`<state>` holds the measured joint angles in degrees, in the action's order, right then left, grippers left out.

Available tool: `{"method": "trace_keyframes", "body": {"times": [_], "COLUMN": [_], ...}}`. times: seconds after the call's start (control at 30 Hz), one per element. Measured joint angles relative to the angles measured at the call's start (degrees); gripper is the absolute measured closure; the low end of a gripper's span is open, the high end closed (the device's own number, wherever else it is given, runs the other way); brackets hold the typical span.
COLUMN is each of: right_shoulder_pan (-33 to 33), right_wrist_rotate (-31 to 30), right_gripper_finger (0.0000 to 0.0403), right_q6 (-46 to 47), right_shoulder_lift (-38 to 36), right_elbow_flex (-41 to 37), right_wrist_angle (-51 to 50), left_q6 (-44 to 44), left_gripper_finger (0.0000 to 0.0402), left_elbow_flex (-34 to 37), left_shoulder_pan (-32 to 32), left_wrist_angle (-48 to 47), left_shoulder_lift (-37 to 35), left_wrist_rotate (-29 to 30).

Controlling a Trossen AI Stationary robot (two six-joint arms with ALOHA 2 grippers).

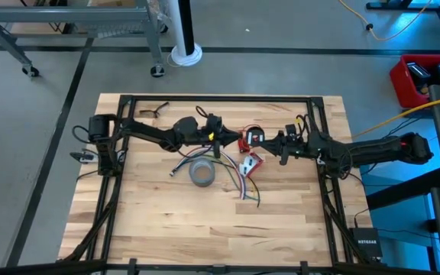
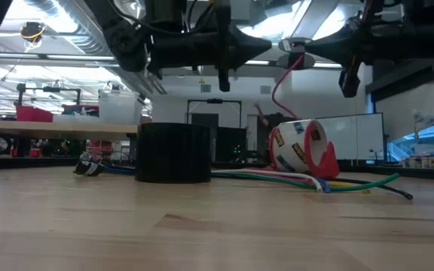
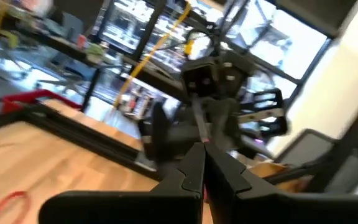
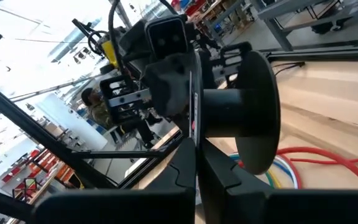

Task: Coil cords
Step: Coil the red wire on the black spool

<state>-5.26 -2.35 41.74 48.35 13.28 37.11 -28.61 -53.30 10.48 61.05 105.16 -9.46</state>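
A workshop or lab: concrete floor (image 1: 281, 38), wheeled metal racks (image 1: 67, 27), cluttered benches (image 2: 51, 128).

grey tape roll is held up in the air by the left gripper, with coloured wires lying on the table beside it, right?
Not quite. The grey tape roll lies flat on the table, below the left gripper, with the coloured wires beside it. The high view shows it.

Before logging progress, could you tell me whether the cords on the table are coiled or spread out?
Spread out: the cords lie loose and splayed across the table beside the tape roll.
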Motion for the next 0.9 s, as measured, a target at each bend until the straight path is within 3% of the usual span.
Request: {"method": "trace_keyframes", "body": {"times": [0.2, 0.53, 0.9], "right_shoulder_pan": [0.00, 0.00, 0.00], "right_wrist_rotate": [0.02, 0.48, 0.50], "right_gripper_finger": [0.0400, 0.0400, 0.0400], "right_q6": [0.00, 0.00, 0.02], "right_shoulder_lift": [0.30, 0.30, 0.30], "right_elbow_flex": [0.00, 0.00, 0.00], "right_wrist_angle": [0.30, 0.56, 0.58], "left_q6": [-2.03, -2.52, -3.17], "left_gripper_finger": [0.0390, 0.0296, 0.0290], "left_elbow_flex": [0.00, 0.00, -0.08], "left_shoulder_pan": [-0.92, -1.25, -1.43], "left_wrist_angle": [-0.53, -0.52, -2.10], "left_shoulder_lift": [-0.02, -0.04, -0.04], "left_wrist_rotate": [-1.32, 0.68, 2.26]}}
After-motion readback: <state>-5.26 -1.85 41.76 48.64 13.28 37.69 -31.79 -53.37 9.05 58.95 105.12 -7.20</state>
